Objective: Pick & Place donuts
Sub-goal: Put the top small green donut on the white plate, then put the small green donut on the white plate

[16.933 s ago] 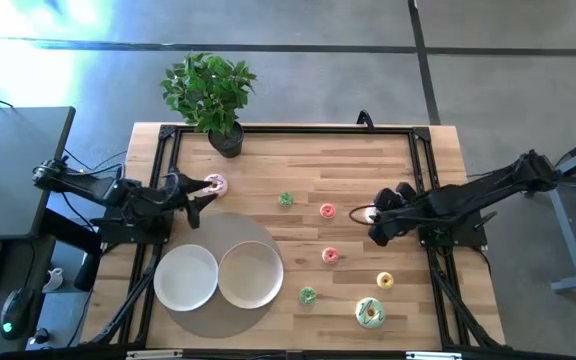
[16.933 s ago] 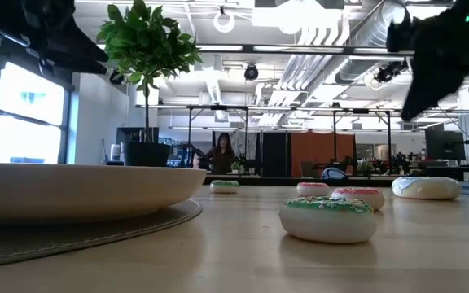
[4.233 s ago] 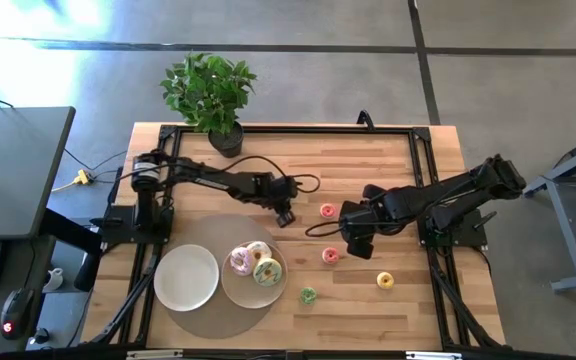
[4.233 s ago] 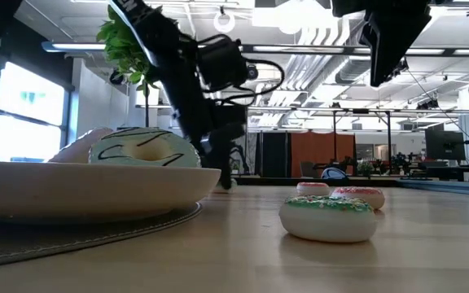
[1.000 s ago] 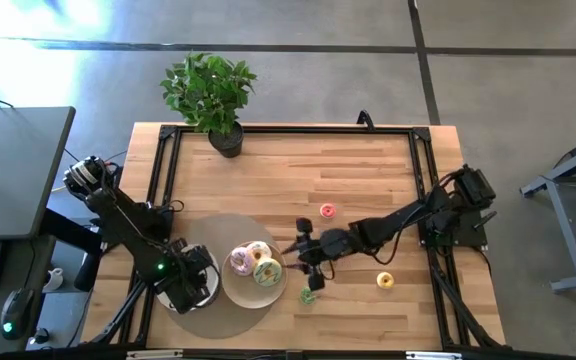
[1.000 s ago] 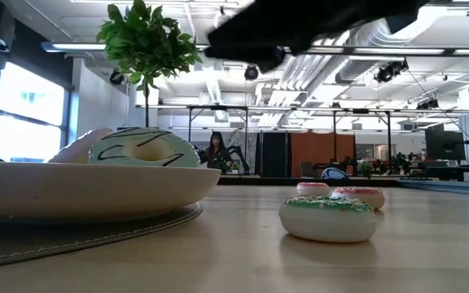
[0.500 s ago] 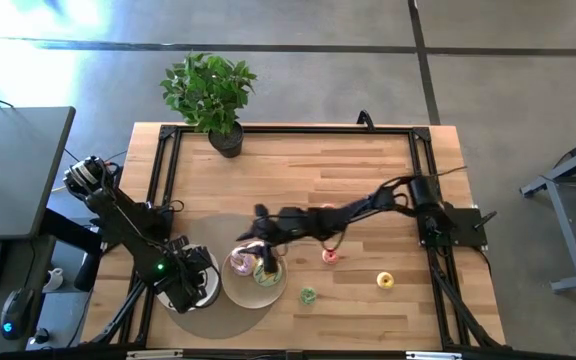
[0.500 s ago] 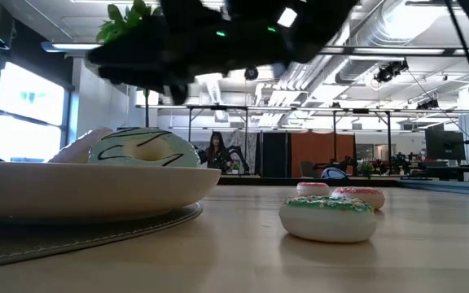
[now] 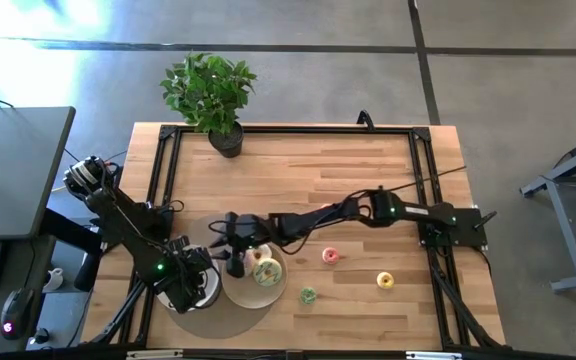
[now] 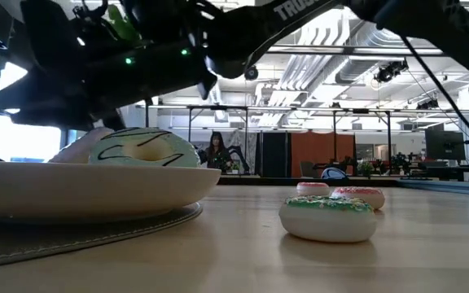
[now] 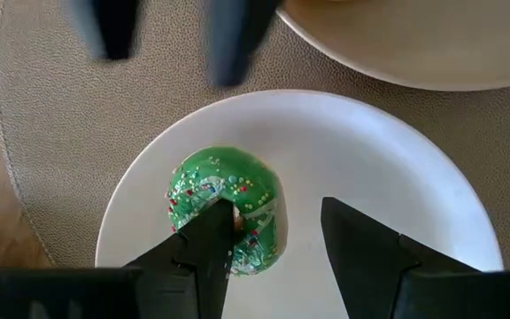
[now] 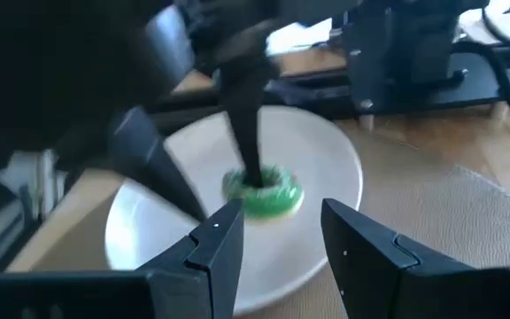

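Note:
My left gripper (image 11: 274,208) is open and points down over the left white plate (image 11: 370,159). A mini green donut (image 11: 246,190) lies flat on that plate; one finger (image 11: 209,235) stands at its hole, the other beside it. My right gripper (image 12: 280,208) is open and empty. It hovers between the two plates (image 9: 230,250), facing the left gripper. The right plate (image 9: 268,295) holds the cream-white (image 9: 258,252) and green-frosted (image 9: 265,272) donuts; the pink one is mostly hidden. Mini red (image 9: 330,256), green (image 9: 308,295) and yellow (image 9: 384,281) donuts lie on the table. My left gripper comes from above, pointing down, with one fingertip (image 12: 251,168) at the hole of the mini green donut (image 12: 273,197), which rests flat on the plate. I cannot tell whether the finger touches it.
A round grey mat (image 9: 208,318) lies under both plates. A potted plant (image 9: 210,95) stands at the far left corner. The right arm (image 9: 368,210) stretches across the table's middle. Bare wood lies along the far edge.
My right gripper has swept toward the table's left, from beside the mini green and red donuts, over the right plate, to the gap between the plates. Three donuts have moved onto the right plate, and a mini green one onto the left plate.

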Tool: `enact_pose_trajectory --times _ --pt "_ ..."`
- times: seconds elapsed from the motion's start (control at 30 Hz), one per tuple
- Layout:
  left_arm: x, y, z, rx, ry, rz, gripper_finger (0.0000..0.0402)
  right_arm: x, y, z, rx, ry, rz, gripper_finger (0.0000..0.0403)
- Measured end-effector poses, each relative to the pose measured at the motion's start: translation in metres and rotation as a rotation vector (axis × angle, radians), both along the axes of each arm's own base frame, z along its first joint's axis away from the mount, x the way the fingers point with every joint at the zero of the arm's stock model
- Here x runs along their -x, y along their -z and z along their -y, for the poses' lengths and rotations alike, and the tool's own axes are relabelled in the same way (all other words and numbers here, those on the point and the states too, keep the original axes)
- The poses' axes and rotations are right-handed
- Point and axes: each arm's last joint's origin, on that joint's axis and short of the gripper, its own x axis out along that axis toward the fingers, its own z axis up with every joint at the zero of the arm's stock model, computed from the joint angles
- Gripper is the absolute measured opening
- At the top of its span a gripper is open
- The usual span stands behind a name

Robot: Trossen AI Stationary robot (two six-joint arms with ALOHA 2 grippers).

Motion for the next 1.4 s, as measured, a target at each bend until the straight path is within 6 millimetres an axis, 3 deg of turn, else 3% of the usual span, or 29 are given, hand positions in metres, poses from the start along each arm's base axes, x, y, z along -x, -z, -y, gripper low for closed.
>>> enact_pose_trajectory --times 0.27,1.0,1.2,1.4 --pt "-0.003 -0.006 0.002 -0.035 0.073 0.040 0.0165 -0.012 0.005 -0.002 -0.050 0.002 0.059 0.0149" --pt "-0.010 -0.032 0.009 -0.012 0.062 0.072 0.0165 -0.010 0.012 -0.008 -0.025 -0.084 0.008 0.0149" --pt "-0.009 -0.032 0.009 -0.005 0.044 0.064 0.0165 -0.010 -0.002 -0.008 -0.030 -0.166 0.097 0.0149" --pt "-0.009 -0.032 0.008 -0.023 0.039 0.080 0.0165 0.003 -0.045 0.002 0.093 -0.311 0.039 0.0149"
